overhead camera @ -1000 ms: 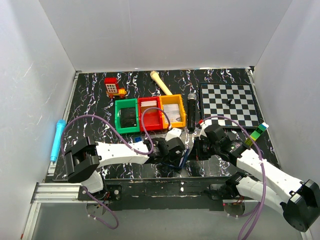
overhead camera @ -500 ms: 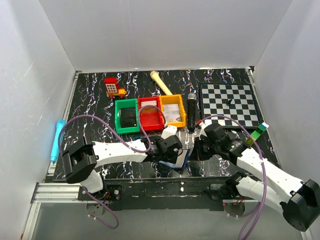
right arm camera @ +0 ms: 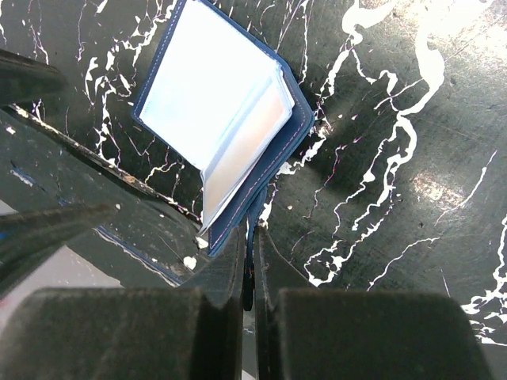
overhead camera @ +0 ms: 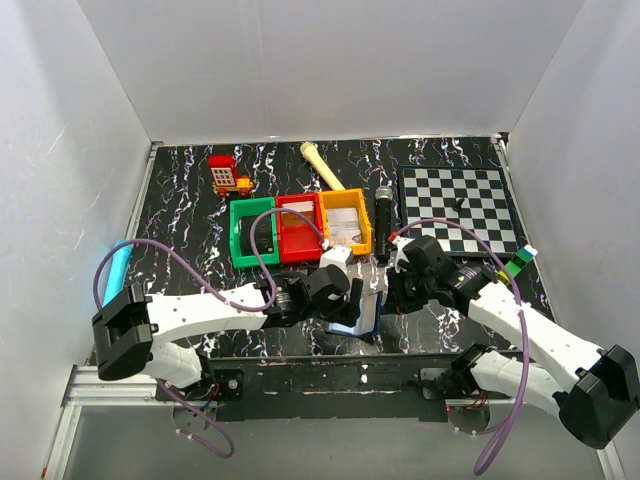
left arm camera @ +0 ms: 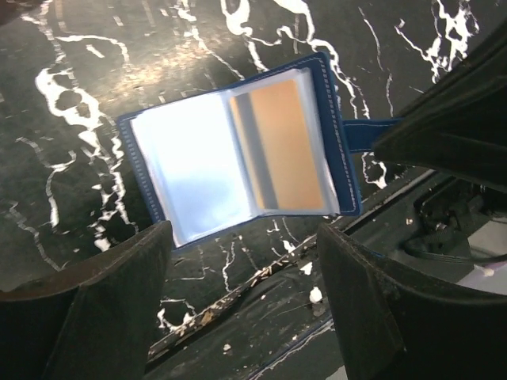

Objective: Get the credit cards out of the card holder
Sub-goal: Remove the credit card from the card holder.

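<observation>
The holder (overhead camera: 352, 322), a navy folding wallet, hangs spread open above the near edge of the table (overhead camera: 190, 200), about midway between the two arms and just on the near side of three coloured bins (overhead camera: 300, 228). The right claw (right arm camera: 248, 247) is pressed together on the holder's navy tab (left arm camera: 368, 133), pinching it at the right side; we judge this grip is there to hold the wallet up off the table while the other arm works. The left claw (left arm camera: 244, 233) hovers over the open pages with its fingers (left arm camera: 103, 305) spread wide and touching nothing, one finger on each side of the holder, placed as if ready to come down on a card. Inside, clear sleeves catch the light; a tan card (left arm camera: 281, 146) with a dark stripe sits in the page nearer the tab, while the other page is pale with glare, so we cannot tell what it holds. No card is out yet. Compared with a second ago, the left arm has risen, its claw opening a little wider, and the holder's pale inner face now shows from above where only a dark edge showed before; the right claw has kept its place.
</observation>
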Available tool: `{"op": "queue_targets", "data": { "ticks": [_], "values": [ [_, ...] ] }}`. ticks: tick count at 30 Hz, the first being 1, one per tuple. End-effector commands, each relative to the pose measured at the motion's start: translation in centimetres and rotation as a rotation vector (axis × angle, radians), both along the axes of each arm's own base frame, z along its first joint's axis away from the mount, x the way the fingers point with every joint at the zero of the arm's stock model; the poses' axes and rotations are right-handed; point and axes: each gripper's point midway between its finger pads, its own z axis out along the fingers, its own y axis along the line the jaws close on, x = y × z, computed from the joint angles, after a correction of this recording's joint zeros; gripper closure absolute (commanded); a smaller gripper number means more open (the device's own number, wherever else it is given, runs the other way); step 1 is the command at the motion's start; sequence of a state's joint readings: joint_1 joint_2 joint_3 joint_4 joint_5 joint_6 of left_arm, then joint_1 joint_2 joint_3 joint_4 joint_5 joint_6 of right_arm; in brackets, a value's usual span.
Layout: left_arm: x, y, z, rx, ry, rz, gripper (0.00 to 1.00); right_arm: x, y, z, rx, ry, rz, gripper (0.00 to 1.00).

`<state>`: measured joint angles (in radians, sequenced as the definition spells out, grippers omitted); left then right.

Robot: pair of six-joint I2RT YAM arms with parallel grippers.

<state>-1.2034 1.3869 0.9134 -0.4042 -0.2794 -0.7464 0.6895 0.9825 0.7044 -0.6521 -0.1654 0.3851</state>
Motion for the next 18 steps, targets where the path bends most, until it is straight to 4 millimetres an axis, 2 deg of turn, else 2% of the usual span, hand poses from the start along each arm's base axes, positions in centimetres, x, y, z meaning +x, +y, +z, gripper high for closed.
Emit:
{"op": "queue_targets", "data": {
  "ticks": [1,11,18],
  "values": [
    [-0.3,-3.1,0.7,-0.059,-0.003,-0.122,0.27,0.6,1.0,1.8,0.040,-0.036,0.027,0.99],
    [0.4,-5.8,-0.6,-0.014,-0.016,-0.202,0.24,0.5,1.0,2.4,0.040,-0.042,0.053,0.99],
    [0.9,-6.1,-1.4,0.027,-0.022,-0.196,0.24,0.5,1.1,2.6,0.047,-0.043,0.057,0.99]
  ]
}}
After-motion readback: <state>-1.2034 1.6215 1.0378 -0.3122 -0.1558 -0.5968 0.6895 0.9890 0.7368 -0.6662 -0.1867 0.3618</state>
